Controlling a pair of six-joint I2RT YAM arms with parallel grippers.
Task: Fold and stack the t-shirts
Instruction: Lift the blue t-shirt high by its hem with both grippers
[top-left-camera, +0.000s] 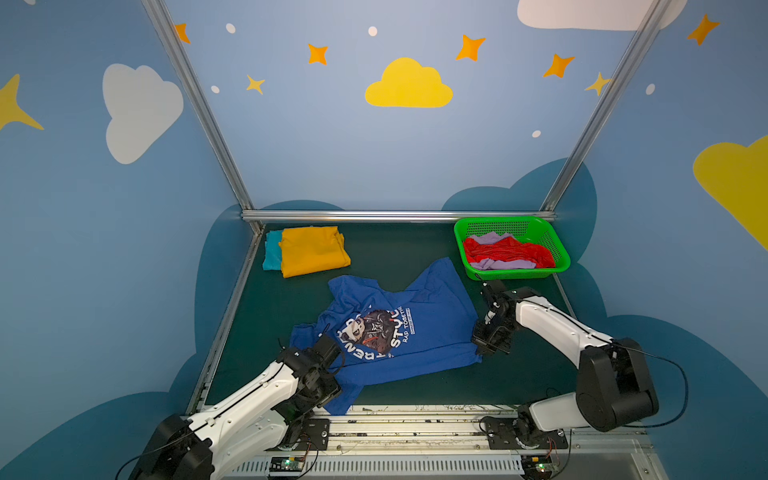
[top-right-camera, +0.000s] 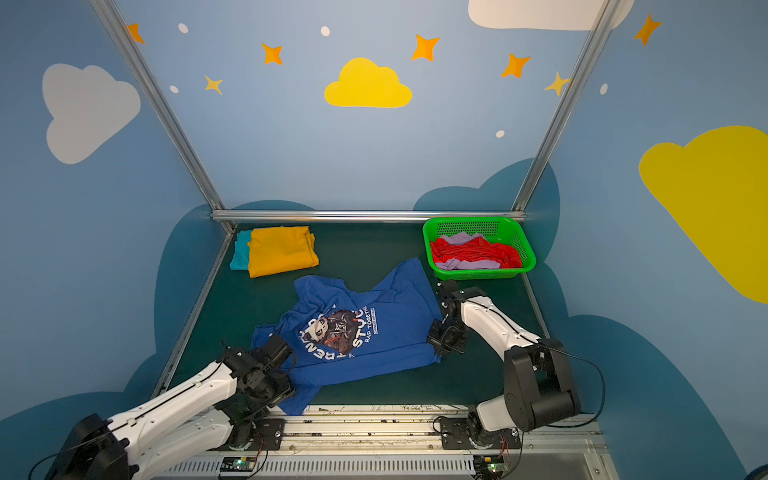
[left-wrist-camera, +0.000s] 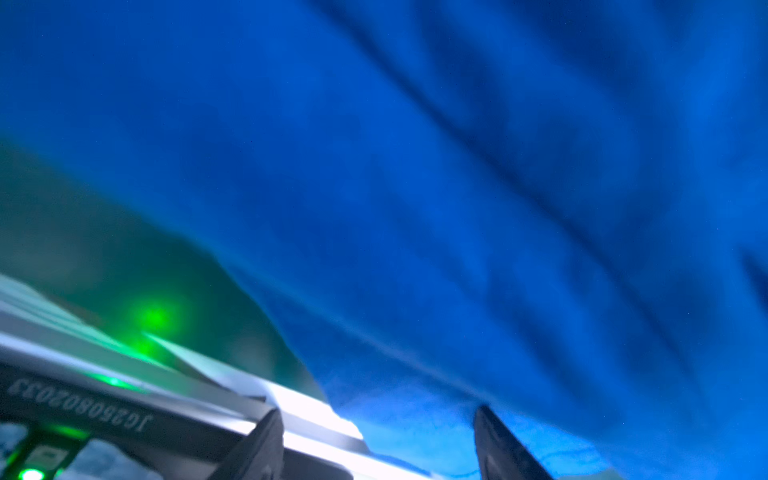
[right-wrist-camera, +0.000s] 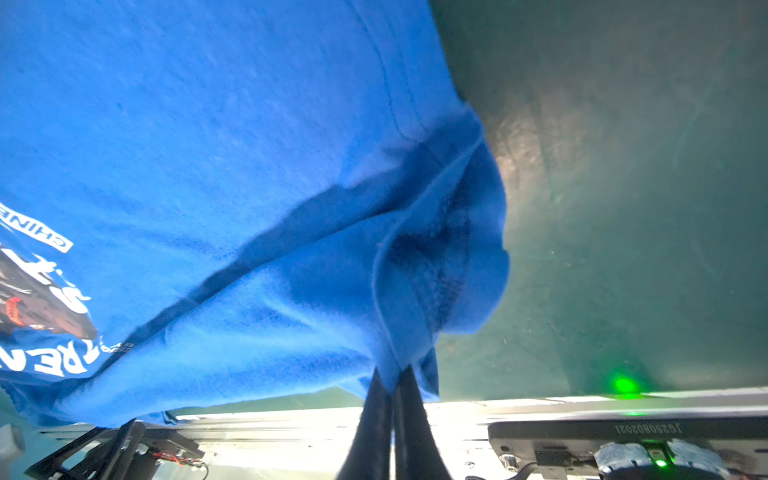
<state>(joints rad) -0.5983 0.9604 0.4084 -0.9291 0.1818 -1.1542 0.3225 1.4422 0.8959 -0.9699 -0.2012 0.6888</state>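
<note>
A creased royal blue cotton t-shirt with a panda print (top-left-camera: 407, 332) is spread on the dark green counter (top-left-camera: 415, 386) between the two grippers. Its corner is pinched in the clenched right gripper (right-wrist-camera: 392, 374); the left gripper (left-wrist-camera: 376, 411) is held with fingers apart at the opposite edge, nothing gripped. If it is pulled by the right gripper alone, it could be dragged askew, or the corner could slip free. Beyond the left gripper a mustard yellow t-shirt (top-left-camera: 311, 251) is seen folded; beyond the right gripper a red t-shirt (top-left-camera: 507, 253) is heaped in a green plastic mesh basket (top-left-camera: 515, 274). The left gripper's fingertips are hidden in both top views, and its wrist view is blurred.
</note>
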